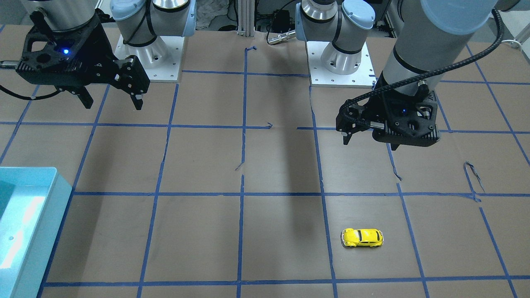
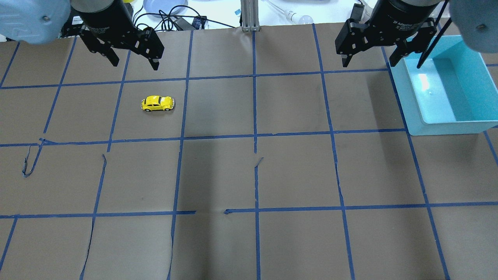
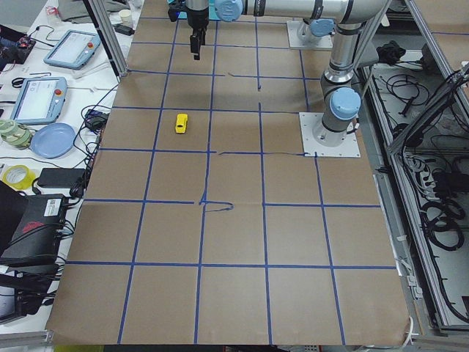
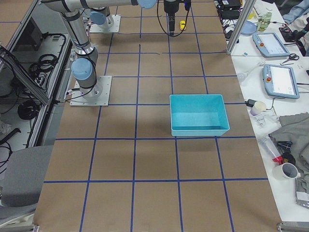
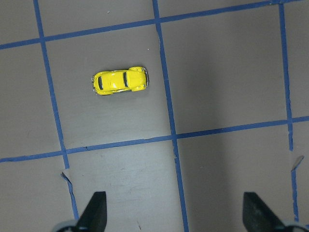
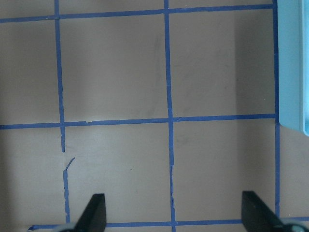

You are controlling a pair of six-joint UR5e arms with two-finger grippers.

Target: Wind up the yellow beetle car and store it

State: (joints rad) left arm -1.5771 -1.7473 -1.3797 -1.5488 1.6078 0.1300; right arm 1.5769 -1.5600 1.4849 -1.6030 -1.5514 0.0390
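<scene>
The yellow beetle car (image 2: 157, 104) stands alone on the brown paper table, on its wheels, on the robot's left side. It also shows in the front-facing view (image 1: 362, 238) and the left wrist view (image 5: 119, 81). My left gripper (image 2: 135, 64) hangs above the table beside the car, open and empty, with the car ahead of its fingertips (image 5: 96, 210). My right gripper (image 2: 369, 63) is open and empty, high above the table next to the turquoise bin (image 2: 412, 101). The bin holds nothing.
Blue tape lines grid the brown paper, with torn spots (image 2: 31, 163). The two arm bases (image 1: 343, 62) stand at the robot's edge. The bin's edge shows in the right wrist view (image 6: 294, 72). Tablets and cables lie on a side table (image 3: 44, 95).
</scene>
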